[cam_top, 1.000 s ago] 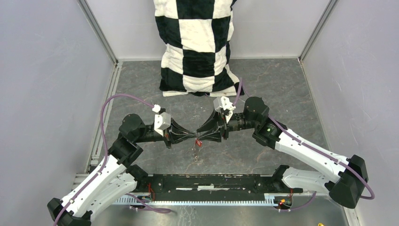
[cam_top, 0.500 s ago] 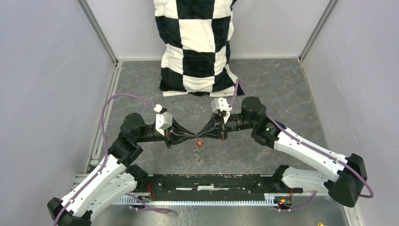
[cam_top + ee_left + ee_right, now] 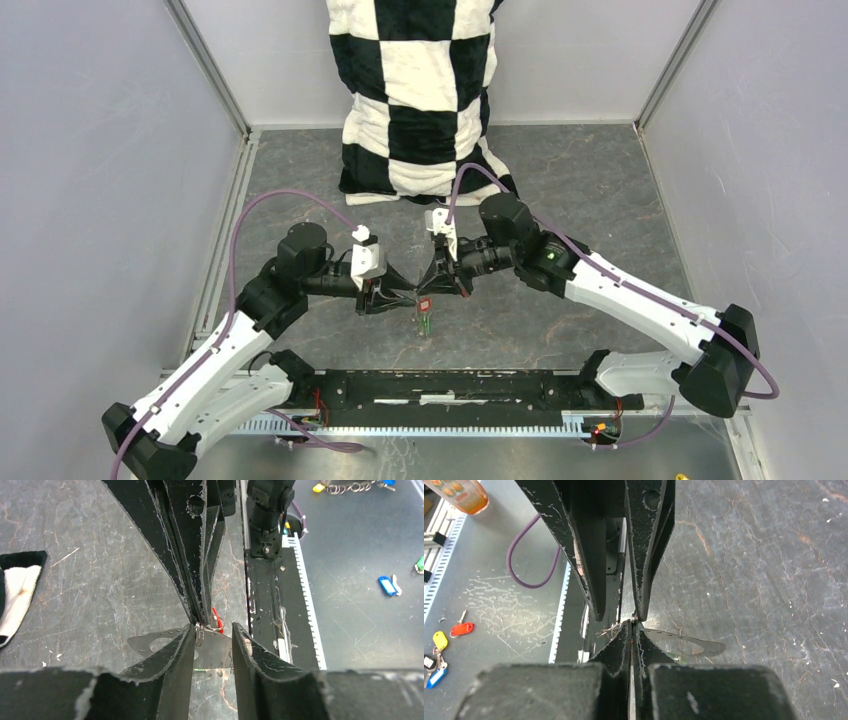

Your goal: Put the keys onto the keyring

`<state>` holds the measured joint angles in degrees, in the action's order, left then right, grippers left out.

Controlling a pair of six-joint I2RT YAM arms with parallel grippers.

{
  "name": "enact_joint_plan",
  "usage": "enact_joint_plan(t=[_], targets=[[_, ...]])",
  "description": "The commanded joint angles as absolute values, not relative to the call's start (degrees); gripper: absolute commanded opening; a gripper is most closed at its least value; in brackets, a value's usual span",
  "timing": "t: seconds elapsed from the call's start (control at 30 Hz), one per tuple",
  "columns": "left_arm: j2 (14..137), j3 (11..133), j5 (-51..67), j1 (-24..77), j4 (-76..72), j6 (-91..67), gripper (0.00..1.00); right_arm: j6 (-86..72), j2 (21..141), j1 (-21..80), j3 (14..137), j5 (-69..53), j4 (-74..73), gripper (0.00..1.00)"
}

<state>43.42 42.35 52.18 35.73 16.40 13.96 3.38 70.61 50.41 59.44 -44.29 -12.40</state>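
Top looks down; wrist cameras face each other closely.

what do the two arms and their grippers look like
Both the left arm and right arm have white shells on the long links and black joints, with a purple cable looping along each. The right arm shows a small green light. The left gripper and right gripper have black tapered fingers with scuffed whitish edges.
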Motion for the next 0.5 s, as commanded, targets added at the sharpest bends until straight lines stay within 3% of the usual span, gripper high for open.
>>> enact_joint_plan(t=[0.0, 0.2, 0.47], targets=[[44.96, 45.8, 53.18, 35.77, 20.48, 21.54, 0.38, 8.35, 72.67, 51.97, 66.14, -42.37, -18.78, 0.0], [46.16, 46.74, 52.67, 35.77, 23.52, 25.48, 0.25, 11.07, 75.63, 53.14, 70.58, -40.64, -24.68, 0.0], [46.99, 46.55, 52.0, 35.77, 24.9, 29.09, 0.16, 12.38, 78.94, 54.87, 75.92, -39.99, -29.02, 0.0]])
